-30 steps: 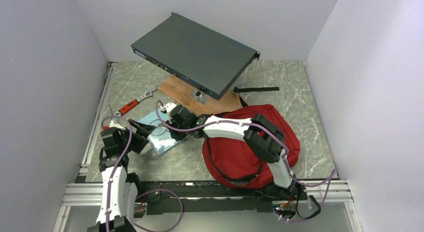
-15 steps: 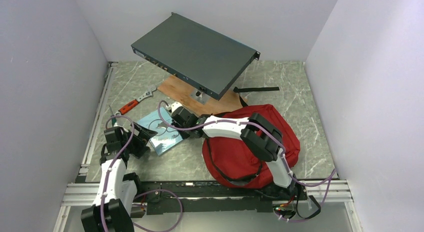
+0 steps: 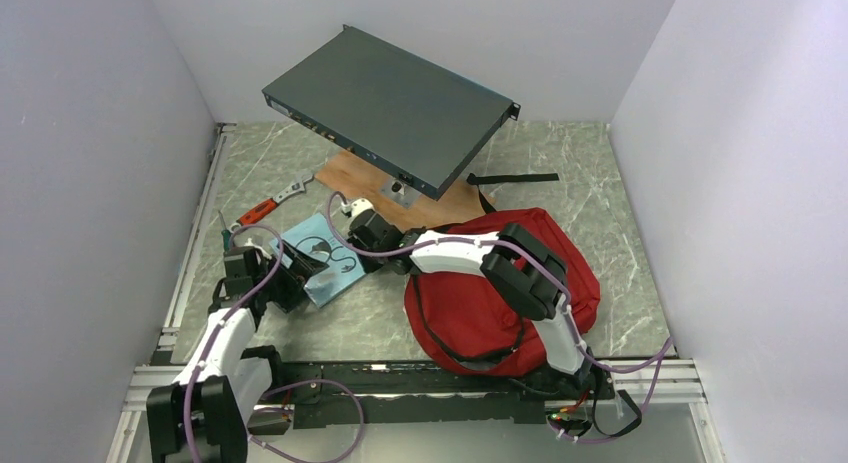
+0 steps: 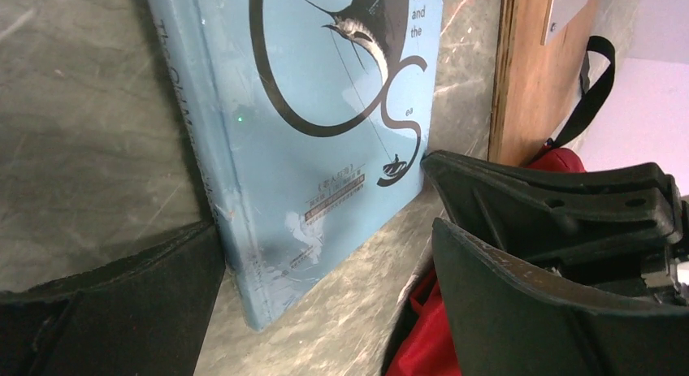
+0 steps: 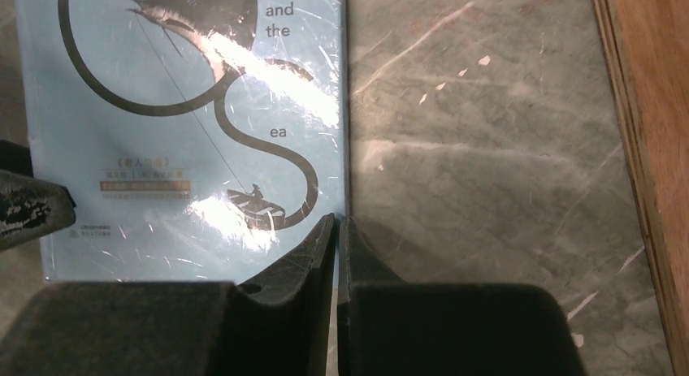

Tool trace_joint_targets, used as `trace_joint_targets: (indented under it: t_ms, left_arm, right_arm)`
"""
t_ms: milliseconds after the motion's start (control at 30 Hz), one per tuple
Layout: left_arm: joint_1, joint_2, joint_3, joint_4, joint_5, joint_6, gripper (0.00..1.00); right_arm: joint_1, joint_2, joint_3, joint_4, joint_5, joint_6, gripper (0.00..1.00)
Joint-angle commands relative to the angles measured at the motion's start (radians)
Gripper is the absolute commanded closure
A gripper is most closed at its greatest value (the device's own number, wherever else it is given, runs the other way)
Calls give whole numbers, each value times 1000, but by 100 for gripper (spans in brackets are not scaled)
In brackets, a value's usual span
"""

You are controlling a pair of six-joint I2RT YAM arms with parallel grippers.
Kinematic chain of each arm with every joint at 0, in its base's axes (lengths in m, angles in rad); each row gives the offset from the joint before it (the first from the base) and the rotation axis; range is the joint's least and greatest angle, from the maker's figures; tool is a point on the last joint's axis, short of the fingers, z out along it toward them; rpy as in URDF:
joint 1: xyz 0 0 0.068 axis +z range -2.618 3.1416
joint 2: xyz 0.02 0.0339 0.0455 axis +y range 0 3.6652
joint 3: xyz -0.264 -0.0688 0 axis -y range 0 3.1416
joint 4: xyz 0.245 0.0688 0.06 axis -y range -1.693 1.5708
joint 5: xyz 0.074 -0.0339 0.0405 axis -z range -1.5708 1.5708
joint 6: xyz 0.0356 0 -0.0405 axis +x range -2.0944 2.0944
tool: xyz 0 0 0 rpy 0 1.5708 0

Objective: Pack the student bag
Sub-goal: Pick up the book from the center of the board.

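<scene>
The red backpack (image 3: 500, 293) lies at the front right of the table, partly under my right arm; a bit of it shows in the left wrist view (image 4: 422, 343). A light blue book (image 3: 322, 258) lies flat to its left. My left gripper (image 3: 292, 281) is open, with the book's near corner (image 4: 244, 295) between its jaws. My right gripper (image 3: 355, 245) is shut, its tips (image 5: 335, 230) at the right edge of the book's cover (image 5: 187, 108). I cannot tell whether it pinches the edge.
A dark grey metal box (image 3: 390, 108) stands tilted on a wooden board (image 3: 365, 183) at the back. A red-handled tool (image 3: 262, 210) lies at the left by the rail. A black strap (image 3: 512, 178) lies behind the bag. Walls close in on both sides.
My left gripper has moved down, onto the book's near corner. The book has gone from tilted to flat and shifted slightly away. My right gripper edged back with it.
</scene>
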Motion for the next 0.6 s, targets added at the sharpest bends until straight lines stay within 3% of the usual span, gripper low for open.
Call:
trace_joint_targets:
  t_ms: [0, 133, 267, 433, 567]
  left_arm:
    - [-26, 18, -16, 64, -11, -8, 0]
    - [-29, -4, -50, 193, 22, -25, 1]
    - [-30, -47, -90, 304, 10, -37, 10]
    - [-31, -183, -202, 531, 15, -139, 41]
    - [-31, -254, -159, 432, -26, -77, 66]
  right_arm:
    - [-25, 66, -75, -35, -49, 37, 93]
    - [-26, 71, -84, -22, -73, 19, 94]
    - [-26, 76, -79, -14, -99, 0, 93]
    - [-24, 71, -81, -10, -107, -6, 93]
    - [-19, 48, -80, -19, -103, -12, 91]
